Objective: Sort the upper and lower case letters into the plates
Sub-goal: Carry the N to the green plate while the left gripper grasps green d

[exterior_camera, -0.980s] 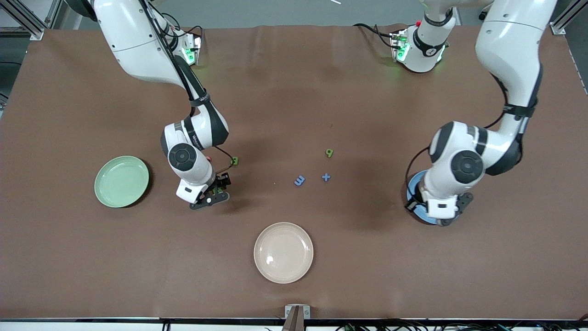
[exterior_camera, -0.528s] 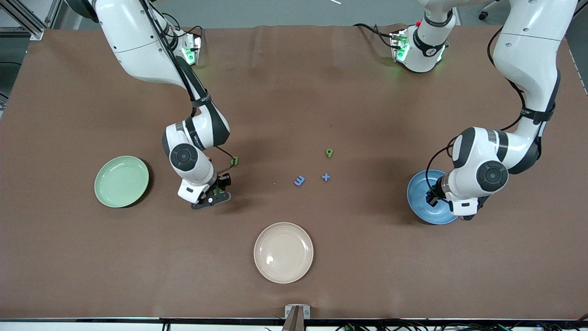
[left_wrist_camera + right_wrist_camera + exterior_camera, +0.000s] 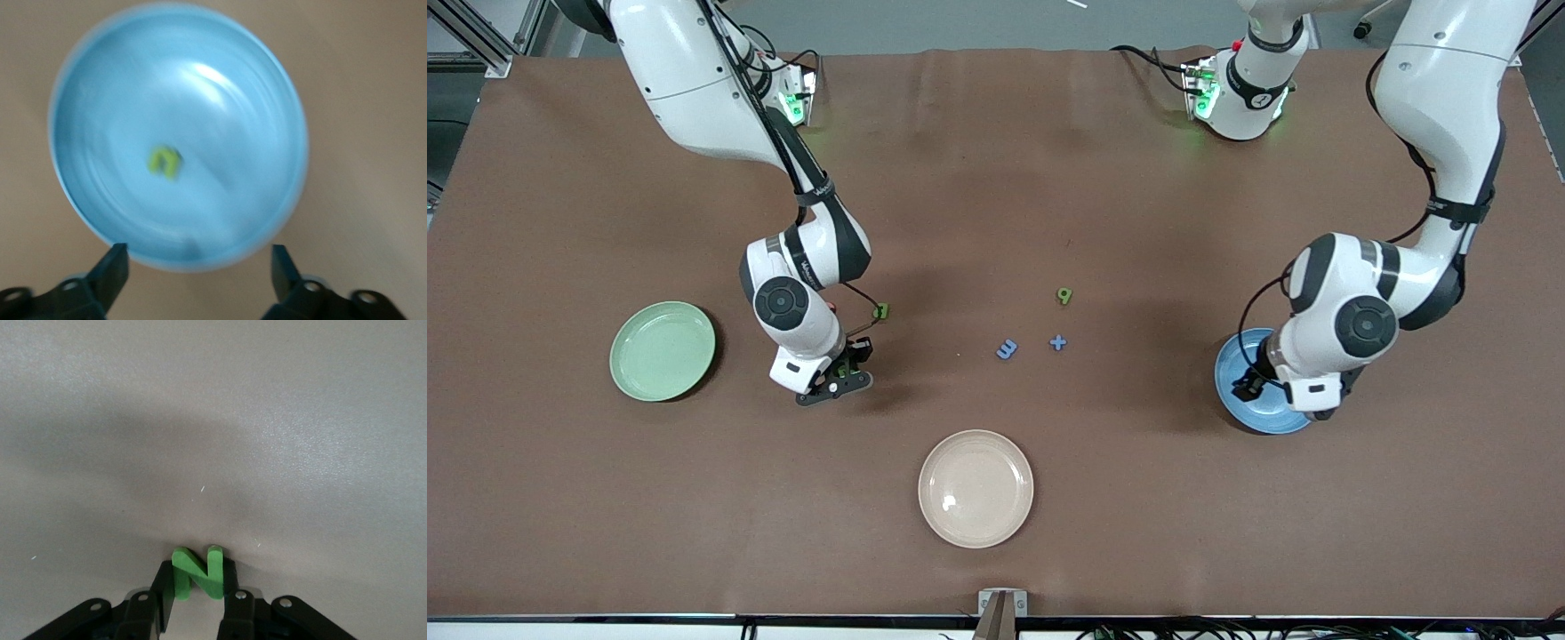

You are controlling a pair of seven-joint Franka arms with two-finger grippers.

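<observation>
Green letter N (image 3: 197,574) is pinched upright in the right hand (image 3: 193,603), low on the tabletop (image 3: 996,178) near the pale green plate (image 3: 663,351). Left hand (image 3: 197,270), spread, hovers over the blue plate (image 3: 120,87), where a yellow-green lowercase letter (image 3: 165,162) lies. Next, by my judgement: lift N, carry it to the green plate.

Three plates (image 3: 662,351) – several small characters (image 3: 1007,349)

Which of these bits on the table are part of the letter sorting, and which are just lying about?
Part of the job:
- green plate
- blue plate, holding a small yellow-green letter
- green N in the right gripper
- left gripper, open over the blue plate

Lying about:
- cream plate
- blue 3
- blue plus sign
- green 9
</observation>
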